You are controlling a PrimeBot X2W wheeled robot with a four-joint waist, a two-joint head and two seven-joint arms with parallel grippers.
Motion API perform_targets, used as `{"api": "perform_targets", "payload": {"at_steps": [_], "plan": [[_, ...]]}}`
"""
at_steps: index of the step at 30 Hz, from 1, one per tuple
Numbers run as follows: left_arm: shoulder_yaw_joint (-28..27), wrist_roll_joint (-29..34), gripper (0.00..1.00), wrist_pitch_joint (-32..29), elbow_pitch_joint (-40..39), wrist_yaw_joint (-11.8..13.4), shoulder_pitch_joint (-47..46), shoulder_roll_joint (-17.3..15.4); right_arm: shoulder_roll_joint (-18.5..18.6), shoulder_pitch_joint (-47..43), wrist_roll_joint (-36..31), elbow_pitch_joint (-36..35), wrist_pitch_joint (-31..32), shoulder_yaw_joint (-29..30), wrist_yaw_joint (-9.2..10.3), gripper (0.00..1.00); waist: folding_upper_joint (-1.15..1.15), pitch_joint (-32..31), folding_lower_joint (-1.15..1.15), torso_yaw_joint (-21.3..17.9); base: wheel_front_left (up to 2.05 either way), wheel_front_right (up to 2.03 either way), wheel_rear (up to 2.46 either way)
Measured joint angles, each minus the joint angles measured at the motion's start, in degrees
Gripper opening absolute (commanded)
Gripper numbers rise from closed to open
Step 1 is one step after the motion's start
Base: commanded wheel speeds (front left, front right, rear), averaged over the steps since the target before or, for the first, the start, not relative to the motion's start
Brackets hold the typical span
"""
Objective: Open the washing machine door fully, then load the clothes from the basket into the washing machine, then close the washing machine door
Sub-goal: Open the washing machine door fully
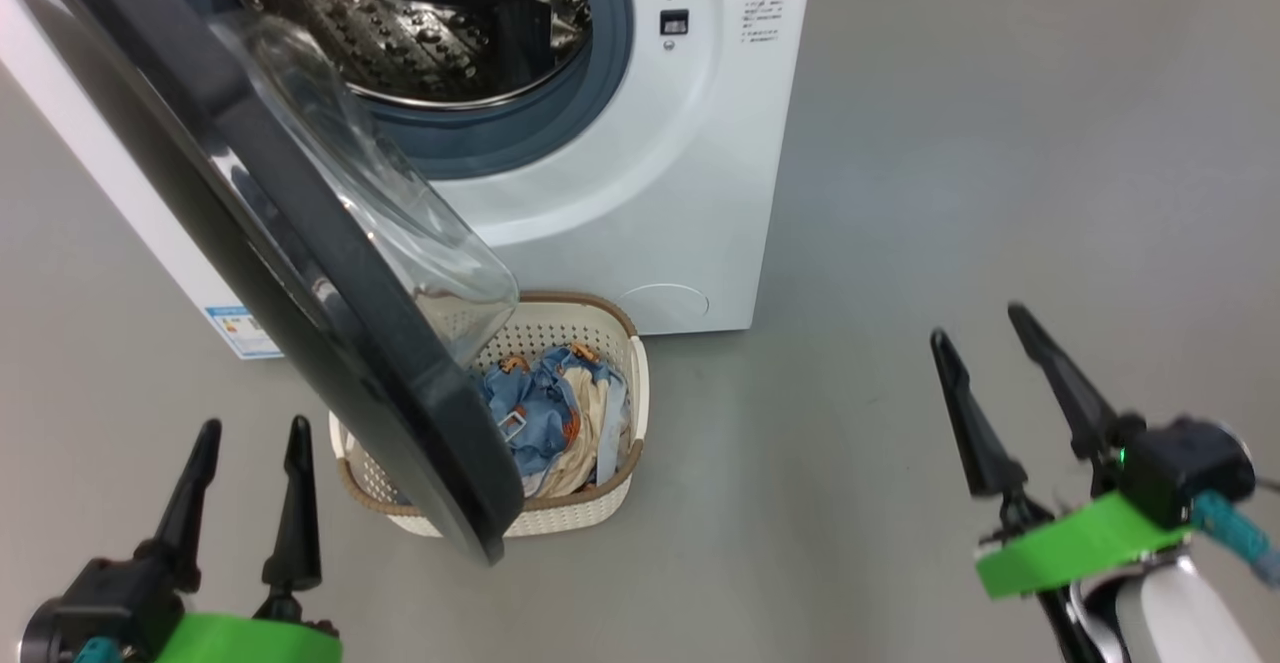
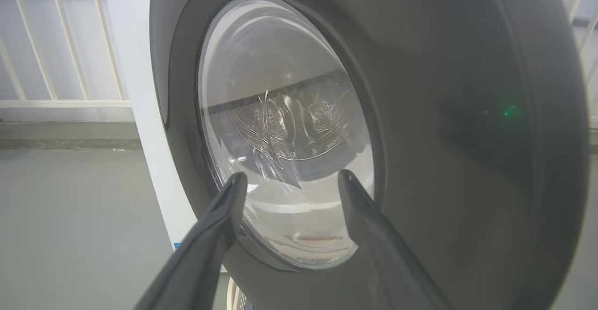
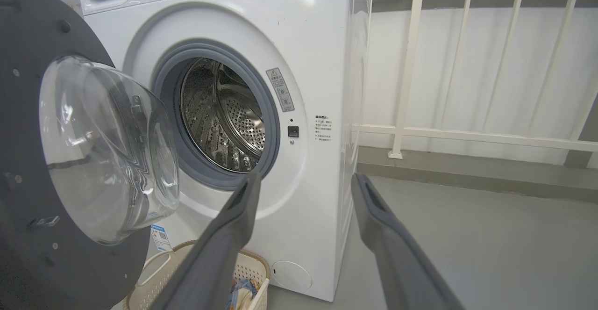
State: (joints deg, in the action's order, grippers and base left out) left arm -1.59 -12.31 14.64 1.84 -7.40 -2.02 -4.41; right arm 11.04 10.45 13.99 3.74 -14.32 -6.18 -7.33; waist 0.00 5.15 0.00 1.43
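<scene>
washing machine door (image 1: 290,263) half-open — 1 o'clock of left gripper (image 1: 254,427), nearer, spread | right gripper (image 1: 978,325) spread, empty

— At lower left, the left claw (image 1: 254,426)?
— Two long black tapering fingers (image 1: 296,513) on a black block, over a bright green band (image 1: 250,641).
— At lower right, the right claw (image 1: 976,322)?
— Alike, plus a tiny green light (image 1: 1122,457), a teal cable (image 1: 1235,533) and a glossy white forearm shell (image 1: 1180,613).

Grey floor (image 1: 950,193) carries the washing machine (image 1: 640,203) and, seemingly just before it, the basket (image 1: 565,518).
</scene>
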Motion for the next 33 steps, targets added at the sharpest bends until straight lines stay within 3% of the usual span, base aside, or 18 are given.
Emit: {"api": "perform_targets", "payload": {"at_steps": [14,33], "plan": [[-1.07,0.44,1.0,0.0,-1.32,0.0,3.33,1.26,-4.31,-11.26,-7.14,-3.86,0.0,5.55,-0.01,1.0,0.0,-1.36,0.0,0.02,0.0,0.0,0.0],[-0.65,1.03,1.0,0.0,-1.55,0.0,4.48,1.68,-5.8,-11.96,-8.49,-1.82,0.0,7.69,-0.05,1.0,0.0,-1.36,0.0,0.11,0.0,0.0,0.0]]}}
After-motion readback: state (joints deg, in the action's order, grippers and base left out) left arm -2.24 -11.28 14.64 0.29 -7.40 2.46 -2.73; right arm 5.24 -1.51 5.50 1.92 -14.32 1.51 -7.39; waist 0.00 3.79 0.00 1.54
